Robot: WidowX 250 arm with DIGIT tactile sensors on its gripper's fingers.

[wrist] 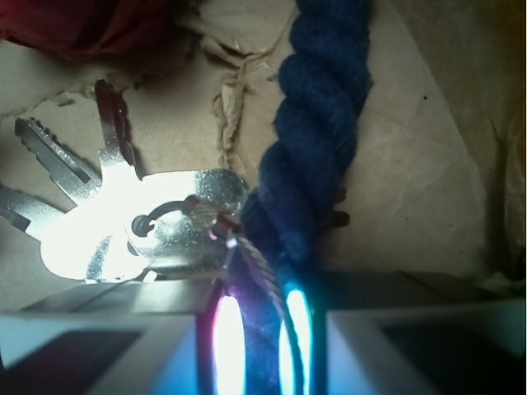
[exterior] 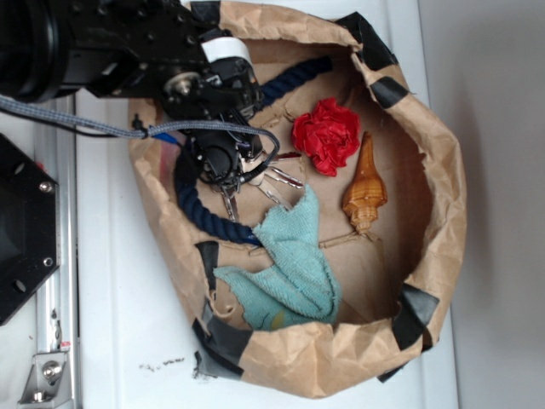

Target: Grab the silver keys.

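gripper [exterior: 223, 175]: lowered into the brown paper bag, black body hiding its own fingertips in the exterior view; in the wrist view two pale finger blocks [wrist: 99, 350] fill the bottom edge with only a narrow gap between them
jaws: nearly closed; the wire ring runs down into the slit between them and seems pinched there, though glare and coloured fringing keep the contact from being certain
silver keys [wrist: 123, 218]: just ahead of the jaws and off to the left in the wrist view; blades fanned outward away from the fingers, heads overlapping and washed out by bright reflection; lying flat on the paper floor
wire ring [wrist: 247, 251]: thin, threaded through the key heads, curving back from them into the gap of the jaws
dark blue rope [wrist: 317, 123]: thick twisted strand, straight ahead of the jaws and slightly right; its near end touches the ring right at the fingertips; in the exterior view it loops around beneath the gripper
brown paper bag [exterior: 443, 196]: rolled rim patched with black tape, open top, holding everything
red cloth [exterior: 326, 135]: crumpled, beyond the key tips, apart from the jaws
shell [exterior: 366, 192]: orange-brown spiral, further out than the red cloth
teal towel [exterior: 294, 273]: bunched, off to one side of the jaws, its corner near the key tips
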